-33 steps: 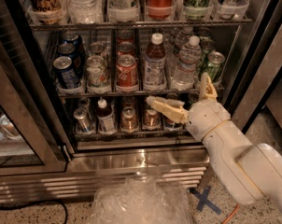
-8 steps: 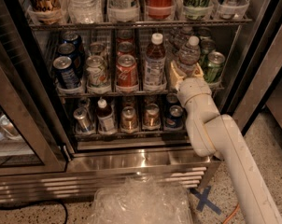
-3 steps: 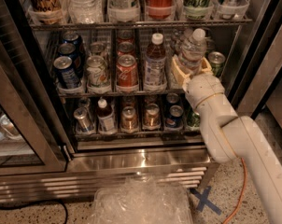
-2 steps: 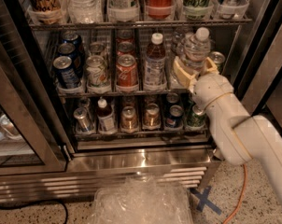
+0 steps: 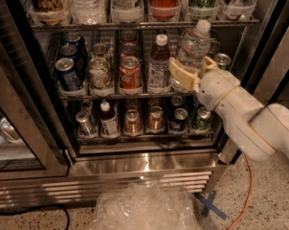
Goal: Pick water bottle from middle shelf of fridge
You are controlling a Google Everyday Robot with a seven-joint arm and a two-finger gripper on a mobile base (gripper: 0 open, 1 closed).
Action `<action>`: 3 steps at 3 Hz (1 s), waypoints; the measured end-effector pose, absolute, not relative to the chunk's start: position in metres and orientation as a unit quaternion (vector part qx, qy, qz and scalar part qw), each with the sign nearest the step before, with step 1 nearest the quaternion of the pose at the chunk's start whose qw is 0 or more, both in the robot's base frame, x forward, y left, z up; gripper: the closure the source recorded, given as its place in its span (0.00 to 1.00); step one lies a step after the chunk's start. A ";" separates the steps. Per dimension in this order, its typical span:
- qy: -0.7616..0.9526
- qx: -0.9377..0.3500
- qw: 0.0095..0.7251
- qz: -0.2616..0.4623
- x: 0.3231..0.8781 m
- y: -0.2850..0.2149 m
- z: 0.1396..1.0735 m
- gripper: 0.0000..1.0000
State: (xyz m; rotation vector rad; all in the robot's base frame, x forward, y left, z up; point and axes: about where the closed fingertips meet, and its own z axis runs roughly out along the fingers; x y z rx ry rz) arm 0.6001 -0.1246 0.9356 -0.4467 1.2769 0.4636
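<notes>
At the middle shelf's (image 5: 111, 97) right, the gripper (image 5: 192, 70) has its jaws clamped on the water bottle (image 5: 194, 43); whether it is off the shelf cannot be told, and withdrawal likely remains.

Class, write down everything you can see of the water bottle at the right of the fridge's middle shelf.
The water bottle is small, of clear ribbed plastic with a white screw cap. It tilts, cap leaning to the right, at the right end of the middle shelf in the fridge. The gripper is closed round its lower part, with cream fingers on either side. Its base cannot be made out around them, so contact with the shelf cannot be told.
</notes>
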 end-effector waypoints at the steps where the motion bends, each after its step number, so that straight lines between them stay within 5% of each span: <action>1: 0.577 -0.277 0.723 0.262 0.590 -0.067 0.961 1.00; 3: 0.582 -0.303 0.705 0.269 0.575 -0.063 0.969 1.00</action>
